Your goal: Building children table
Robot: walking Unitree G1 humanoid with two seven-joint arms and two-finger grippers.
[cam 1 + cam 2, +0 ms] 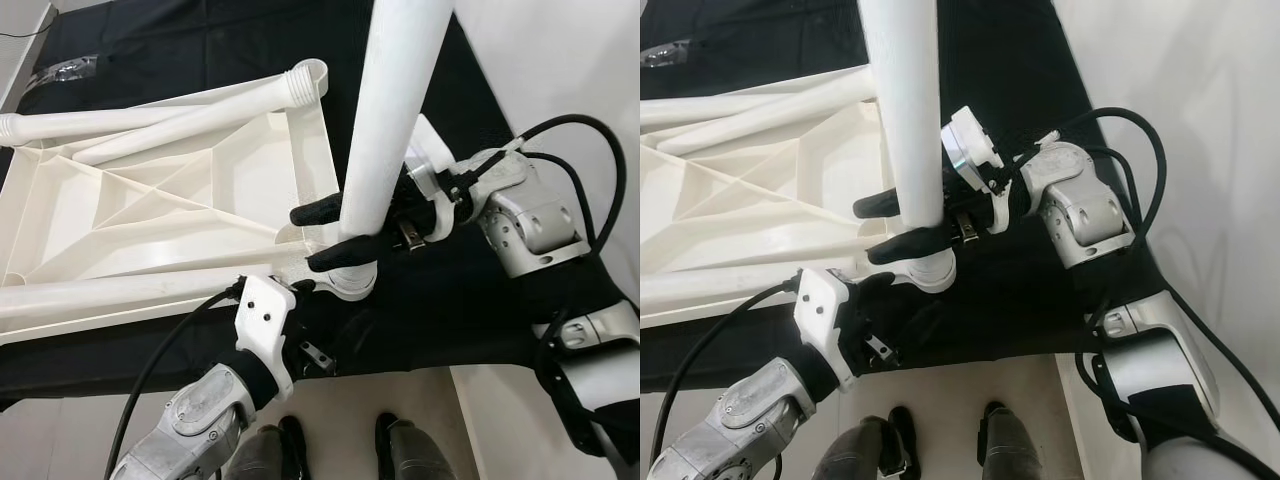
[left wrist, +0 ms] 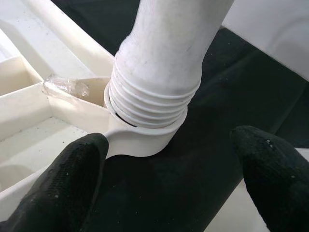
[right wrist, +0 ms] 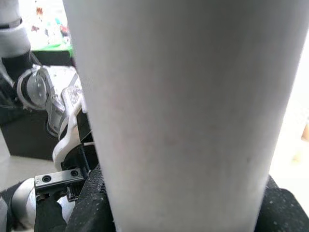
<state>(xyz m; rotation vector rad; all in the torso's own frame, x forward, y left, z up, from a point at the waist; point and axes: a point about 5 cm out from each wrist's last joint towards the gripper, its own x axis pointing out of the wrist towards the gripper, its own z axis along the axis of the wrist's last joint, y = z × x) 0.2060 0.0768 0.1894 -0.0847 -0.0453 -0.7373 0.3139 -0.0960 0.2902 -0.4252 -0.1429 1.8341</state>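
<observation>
1. Left eye view: right end effector (image 1: 335,232) clamps the upright leg (image 1: 395,120), seated in the upturned table (image 1: 150,215) corner socket (image 1: 350,280).
2. Left end effector (image 2: 169,179) spread wide beside the socket.
3. Keep the leg vertical while twisting; threads partly exposed.

Upright table leg (image 1: 395,110) stands in the near corner socket (image 1: 350,282) of the upside-down tabletop (image 1: 170,205), blocking that corner. Right gripper (image 1: 330,235) clamps the leg just above the socket, jaws closed around it, so both sides of the leg are taken there. Left gripper (image 2: 169,183) sits just below the socket, fingers (image 2: 67,179) spread apart, black cloth (image 1: 470,300) showing in the gap. Two more legs (image 1: 150,125) lie across the far edge. Ribs split the tabletop's underside into shallow pockets. Black cloth to the right of the socket is open.
</observation>
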